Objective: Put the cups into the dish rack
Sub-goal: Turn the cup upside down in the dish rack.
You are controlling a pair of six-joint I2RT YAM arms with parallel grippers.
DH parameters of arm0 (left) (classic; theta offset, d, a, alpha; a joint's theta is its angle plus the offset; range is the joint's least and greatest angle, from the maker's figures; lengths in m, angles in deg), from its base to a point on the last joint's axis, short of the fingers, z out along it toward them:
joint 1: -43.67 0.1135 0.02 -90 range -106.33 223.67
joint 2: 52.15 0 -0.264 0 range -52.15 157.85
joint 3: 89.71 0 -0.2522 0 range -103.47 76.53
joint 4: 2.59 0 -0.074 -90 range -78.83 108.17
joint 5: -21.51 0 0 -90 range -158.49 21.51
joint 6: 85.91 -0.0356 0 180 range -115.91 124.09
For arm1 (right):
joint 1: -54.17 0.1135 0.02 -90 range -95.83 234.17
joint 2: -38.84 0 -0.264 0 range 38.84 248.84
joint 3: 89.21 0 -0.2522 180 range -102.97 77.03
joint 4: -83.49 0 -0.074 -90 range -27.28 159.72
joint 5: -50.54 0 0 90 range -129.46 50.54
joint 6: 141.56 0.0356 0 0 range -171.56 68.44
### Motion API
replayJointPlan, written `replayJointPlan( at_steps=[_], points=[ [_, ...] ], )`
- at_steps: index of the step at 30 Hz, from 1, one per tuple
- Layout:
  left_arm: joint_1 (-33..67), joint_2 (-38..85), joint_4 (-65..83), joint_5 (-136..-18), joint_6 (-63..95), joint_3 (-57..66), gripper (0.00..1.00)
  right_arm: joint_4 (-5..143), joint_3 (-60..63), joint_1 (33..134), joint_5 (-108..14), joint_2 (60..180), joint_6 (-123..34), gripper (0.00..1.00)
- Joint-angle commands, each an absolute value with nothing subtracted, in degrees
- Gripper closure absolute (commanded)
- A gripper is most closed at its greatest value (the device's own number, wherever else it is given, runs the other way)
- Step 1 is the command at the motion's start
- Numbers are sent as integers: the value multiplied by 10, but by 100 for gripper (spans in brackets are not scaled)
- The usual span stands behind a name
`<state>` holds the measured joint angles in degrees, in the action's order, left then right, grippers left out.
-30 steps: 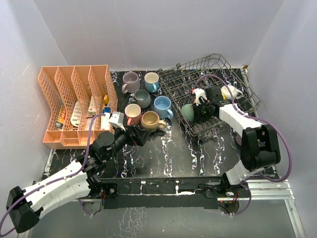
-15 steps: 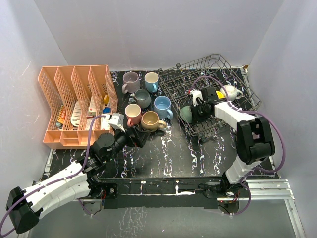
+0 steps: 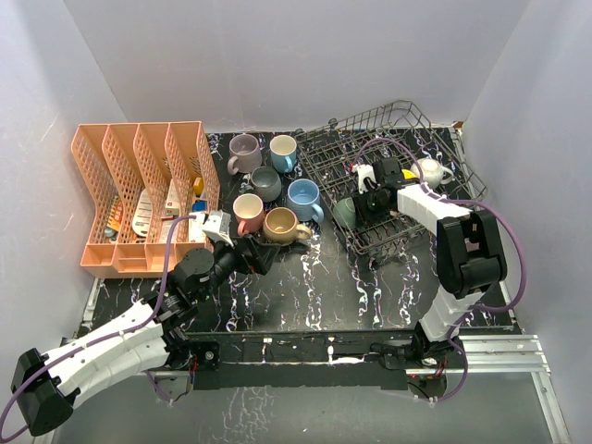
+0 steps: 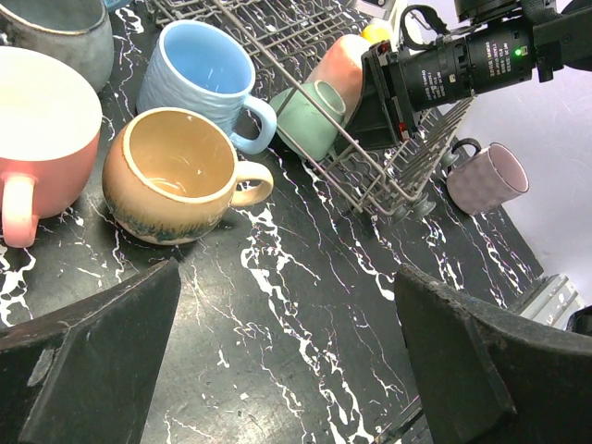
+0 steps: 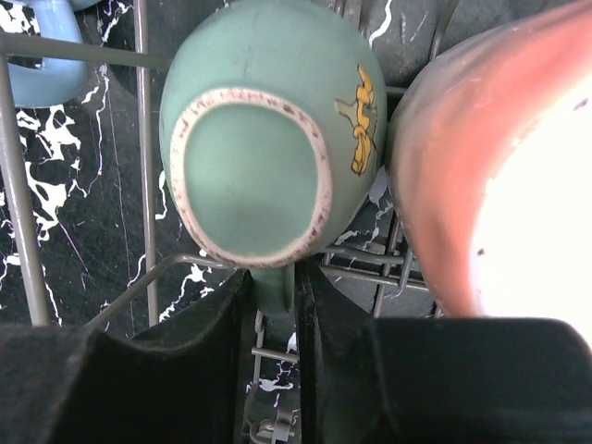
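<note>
The green cup (image 5: pixel 250 166) lies on its side in the dish rack (image 3: pixel 388 139), base toward the right wrist camera. My right gripper (image 5: pixel 275 287) is shut on its handle, a finger pressed to each side. A salmon-pink cup (image 5: pixel 481 185) lies next to it, and a white cup (image 3: pixel 430 171) sits deeper in the rack. Several cups stand on the table left of the rack: mauve (image 3: pixel 244 153), grey (image 3: pixel 266 182), blue (image 3: pixel 303 197), pink (image 3: pixel 248 212) and tan (image 3: pixel 282 224). My left gripper (image 4: pixel 287 351) is open and hangs over bare table just short of the tan cup (image 4: pixel 171 176).
An orange divided organiser (image 3: pixel 139 194) with small items stands at the left. Another mauve cup (image 4: pixel 487 176) sits on the table beyond the rack's near corner. The table has a black marbled top (image 3: pixel 314 287). White walls close in the back and sides.
My right gripper has shifted a little left and farther into the rack with the green cup. The left arm has barely moved.
</note>
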<state>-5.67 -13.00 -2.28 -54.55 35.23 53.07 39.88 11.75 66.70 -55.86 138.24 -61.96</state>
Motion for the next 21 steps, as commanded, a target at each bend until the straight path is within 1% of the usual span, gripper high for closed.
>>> replayJointPlan(
  at_steps=[1, 4, 10, 14, 15, 17, 18, 21],
  points=[
    [-58, -140, -29, -541, 354, 532, 3, 417, 87, 668, -562, 1384, -618, 73],
    [-57, -140, -30, -540, 354, 532, 3, 416, 88, 668, -567, 1383, -619, 69],
    [-57, -138, -31, -542, 353, 528, 3, 414, 97, 668, -578, 1362, -625, 66],
    [-58, -137, -33, -543, 354, 525, 3, 414, 108, 668, -579, 1335, -636, 64],
    [-58, -137, -35, -543, 354, 525, 3, 415, 113, 668, -580, 1328, -639, 61],
    [-57, -136, -37, -545, 354, 524, 3, 418, 124, 667, -583, 1311, -645, 60],
    [-58, -135, -39, -546, 354, 522, 3, 418, 129, 667, -587, 1301, -649, 57],
    [-57, -134, -42, -548, 355, 520, 3, 418, 144, 667, -596, 1268, -663, 56]
  ],
)
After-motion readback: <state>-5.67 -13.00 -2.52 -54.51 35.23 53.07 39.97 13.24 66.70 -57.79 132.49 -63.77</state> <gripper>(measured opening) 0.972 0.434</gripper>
